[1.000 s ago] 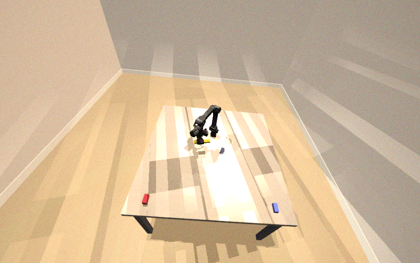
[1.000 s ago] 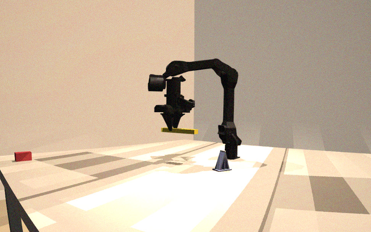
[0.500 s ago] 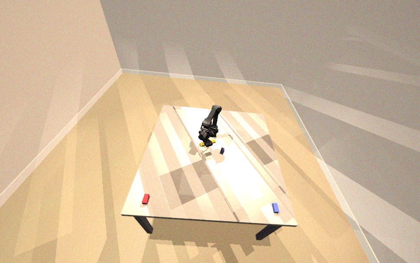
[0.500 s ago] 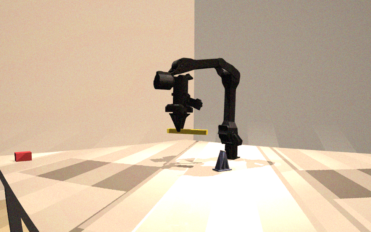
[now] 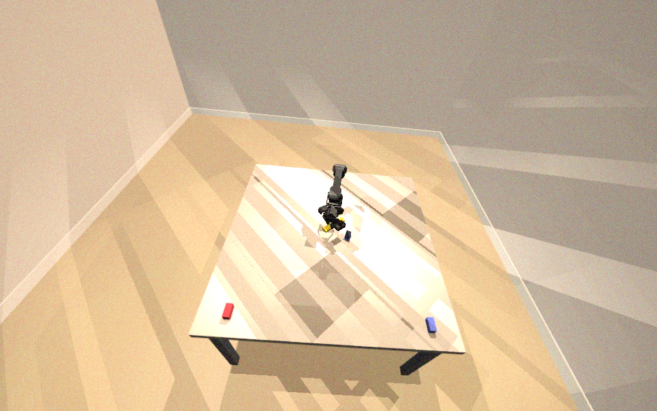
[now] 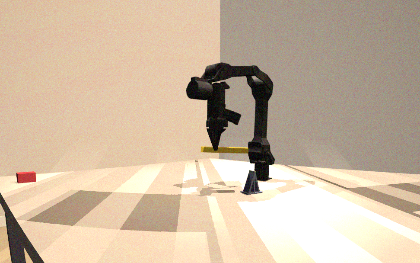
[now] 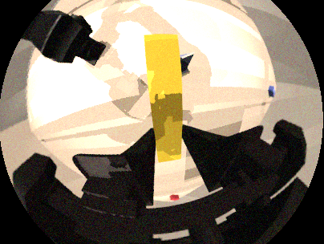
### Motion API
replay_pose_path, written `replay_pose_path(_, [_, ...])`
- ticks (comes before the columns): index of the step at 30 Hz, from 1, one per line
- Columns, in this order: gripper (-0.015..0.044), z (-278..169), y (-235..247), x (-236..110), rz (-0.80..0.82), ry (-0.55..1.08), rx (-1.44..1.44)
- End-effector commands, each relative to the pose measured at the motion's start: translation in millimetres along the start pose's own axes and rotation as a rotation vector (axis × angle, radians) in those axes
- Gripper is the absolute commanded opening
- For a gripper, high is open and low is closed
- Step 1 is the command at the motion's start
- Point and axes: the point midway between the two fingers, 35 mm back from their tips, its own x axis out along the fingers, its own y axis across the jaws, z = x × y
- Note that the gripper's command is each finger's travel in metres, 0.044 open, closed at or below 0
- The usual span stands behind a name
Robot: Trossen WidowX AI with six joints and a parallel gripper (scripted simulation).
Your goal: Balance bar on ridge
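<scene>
My gripper (image 6: 215, 148) clamps the yellow bar (image 6: 229, 150) level in mid-air, above and toward ten o'clock of the dark ridge (image 6: 251, 183); I should centre the bar's midpoint over its crest, then lower gently

Matte black jointed arm (image 6: 260, 102), tapered pincer (image 6: 215, 143).

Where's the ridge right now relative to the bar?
In the exterior view the ridge stands on the table, below the yellow bar and right of the gripper holding it aloft; in the wrist view it peeks out beside the bar's right edge.
</scene>
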Motion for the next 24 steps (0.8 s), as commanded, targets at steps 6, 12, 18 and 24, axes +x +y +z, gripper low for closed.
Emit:
replay_pose_path(6, [0.0, 27, -24, 0, -0.001, -0.006, -0.161])
replay_pose_path(12, [0.0, 45, -38, 0, -0.002, -0.007, -0.259])
replay_pose_path(18, [0.0, 64, -53, 0, -0.004, -0.008, -0.354])
replay_pose_path(24, [0.0, 81, -65, -1, -0.006, -0.009, -0.432])
